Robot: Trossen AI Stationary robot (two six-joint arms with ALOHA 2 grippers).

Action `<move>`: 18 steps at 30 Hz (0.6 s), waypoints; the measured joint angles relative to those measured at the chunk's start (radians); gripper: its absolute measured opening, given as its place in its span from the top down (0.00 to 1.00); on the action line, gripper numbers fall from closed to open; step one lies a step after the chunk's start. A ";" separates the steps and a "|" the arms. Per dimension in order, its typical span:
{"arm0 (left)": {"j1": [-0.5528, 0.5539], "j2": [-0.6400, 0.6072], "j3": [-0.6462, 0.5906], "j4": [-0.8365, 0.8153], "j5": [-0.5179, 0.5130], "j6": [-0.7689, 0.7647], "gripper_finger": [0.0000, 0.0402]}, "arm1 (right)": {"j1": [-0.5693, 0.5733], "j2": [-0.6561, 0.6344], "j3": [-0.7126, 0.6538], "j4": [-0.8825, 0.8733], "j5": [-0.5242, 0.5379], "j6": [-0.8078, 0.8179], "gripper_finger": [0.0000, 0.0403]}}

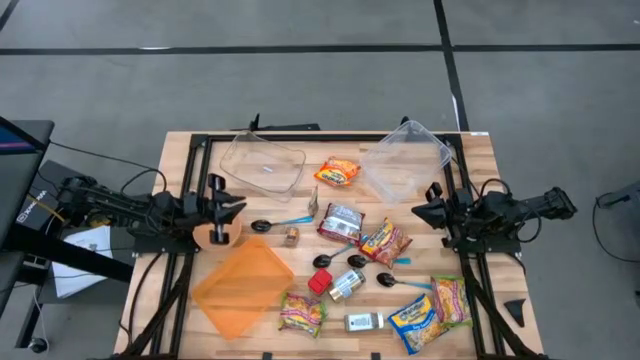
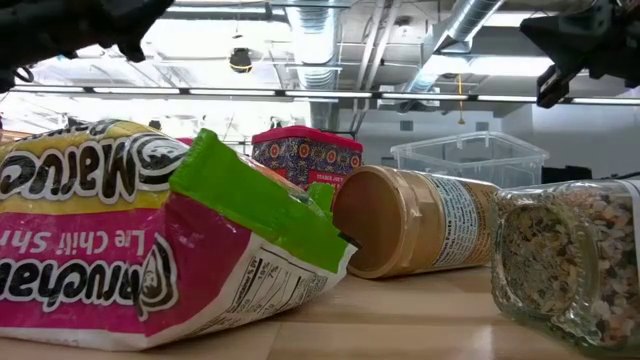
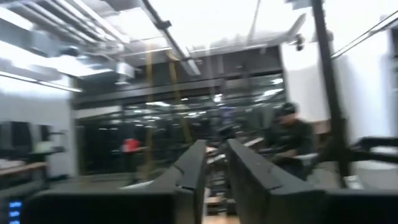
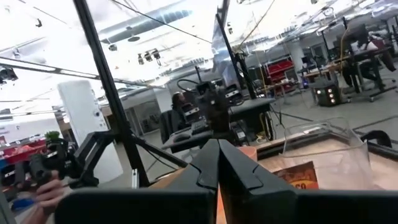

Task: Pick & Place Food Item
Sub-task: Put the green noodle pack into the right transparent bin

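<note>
Food items lie scattered over the wooden table: an orange snack pack (image 1: 338, 172), a silver packet (image 1: 341, 222), noodle packets (image 1: 385, 241) (image 1: 302, 312) (image 1: 450, 298), a can (image 1: 346, 285) and a small jar (image 1: 291, 236). My left gripper (image 1: 228, 205) hovers at the table's left side, tipped upward, its fingers a little open (image 3: 214, 171) with nothing between them. At the right side my right gripper (image 1: 422, 210) is shut (image 4: 218, 155) and empty, also tipped upward. Both wrist views look over the table into the room.
Two clear plastic bins (image 1: 262, 163) (image 1: 405, 160) stand at the far side and an orange tray (image 1: 243, 288) lies near left. Spoons (image 1: 280, 222) (image 1: 405, 283) lie among the food. A tan jar (image 2: 410, 220) lies on its side. A black frame (image 1: 190, 150) edges the table.
</note>
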 joint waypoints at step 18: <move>0.000 0.000 0.002 0.253 0.003 0.249 0.24 | 0.045 0.104 0.206 -0.109 -0.090 -0.016 0.37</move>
